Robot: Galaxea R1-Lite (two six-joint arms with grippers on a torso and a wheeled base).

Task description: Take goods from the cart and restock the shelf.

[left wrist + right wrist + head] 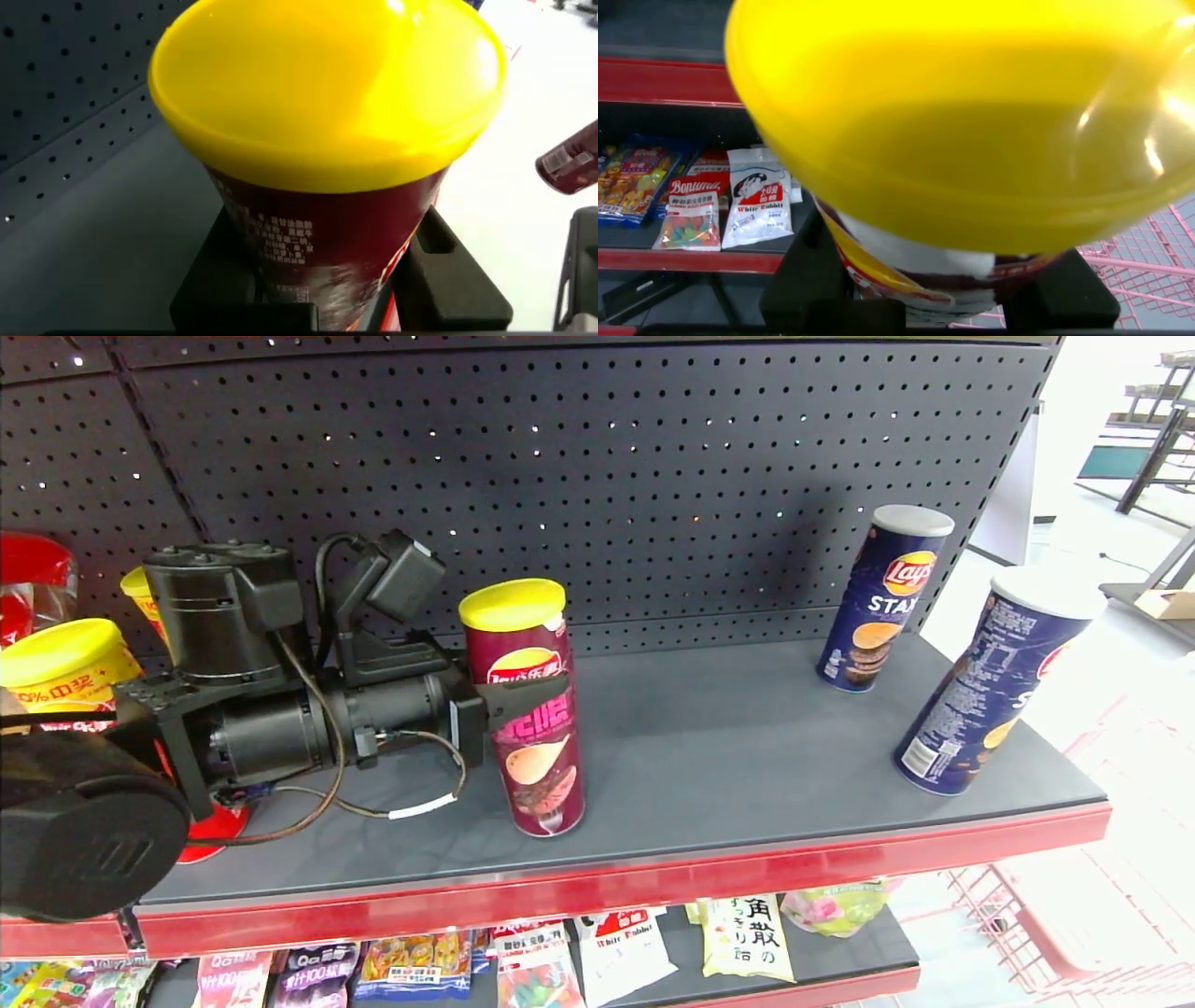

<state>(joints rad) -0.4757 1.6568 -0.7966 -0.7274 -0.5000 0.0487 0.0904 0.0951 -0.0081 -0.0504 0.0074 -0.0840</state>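
1. Black pegboard backs a grey shelf [747, 756] with a red front lip in the head view.
2. On it the left gripper [527, 698] is clamped sideways around one maroon can [540, 775] with a yellow lid. The can stands upright with its base on the shelf, left of centre and near the front.
3. Two blue cans with white lids stand well to the right. One [882, 602] is near the pegboard, the other [990, 691] at the front right corner, and the two are apart.
4. Two more yellow lids show at the left. One [65, 653] is at the edge of the view, the other [138, 586] behind the arm.
5. One lower shelf carries a row of snack packets [621, 952], and a pink wire cart [1027, 933] sits at the lower right.
6. In the left wrist view, the maroon can [327, 84] stands between two black fingers [453, 280] of the left gripper [332, 285], one pressed against each side. The grey shelf lies under it.
7. In the right wrist view, the right gripper [934, 294] grips a second can, a yellow-lidded can [952, 121], with one black finger [803, 280] on each side.
8. Beyond it, at least three snack packets [757, 196] lie on the lower shelf, with the pink cart's mesh [1158, 252] beside.
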